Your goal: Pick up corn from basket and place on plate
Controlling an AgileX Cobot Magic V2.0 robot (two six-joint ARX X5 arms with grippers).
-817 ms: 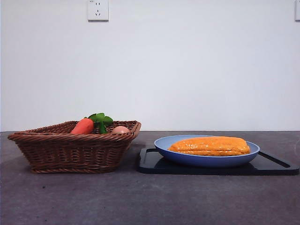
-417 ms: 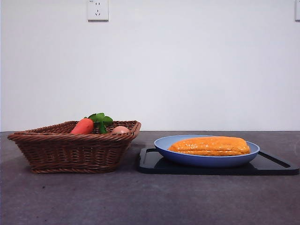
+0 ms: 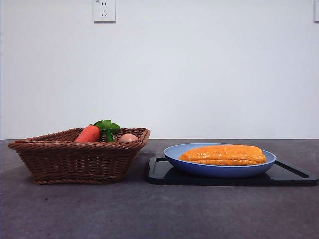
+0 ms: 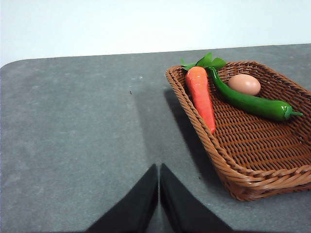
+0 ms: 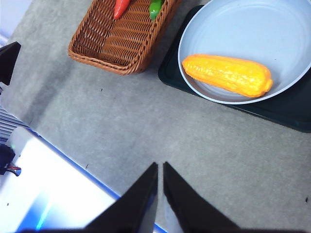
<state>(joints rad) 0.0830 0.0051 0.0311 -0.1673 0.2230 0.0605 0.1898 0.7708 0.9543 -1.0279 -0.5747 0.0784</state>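
- Corn (image 3: 223,155) lies flat in the plate (image 3: 172,153), long axis across the dish, both blunt ends inside the rim; I see no gripper touching it in any view.
- Plate sits on a black tray (image 3: 159,174); the basket (image 3: 75,159) stands just beside the tray, not touching it as far as I can tell.
- Basket holds a carrot (image 4: 201,95), a green pepper (image 4: 250,102) and an egg (image 4: 244,84); no corn in it, so I judge the placing as done.
- Left gripper (image 4: 159,194): jaws closed together, nothing between them, hanging over bare table (image 4: 73,126) beside the basket.
- Right gripper (image 5: 160,191): jaws closed together, empty, high up and well apart from the plate, looking down on corn (image 5: 227,74) and plate (image 5: 204,29).
- Handling guess: the cob looks like a rigid plastic replica, so probably light and stiff, not fragile. The bumpy kernel surface should give the pads some bite, though it has a sheen and may be a bit slick.
- It is round in section, so I expect it to roll in the shallow dish if nudged from the side.
- If I had to re-grip: take it at mid-length, jaws across the narrow width, coming straight down. The ends taper, so a hold there would likely slip off.
- Plate rim is low, so it should not block a top grasp.
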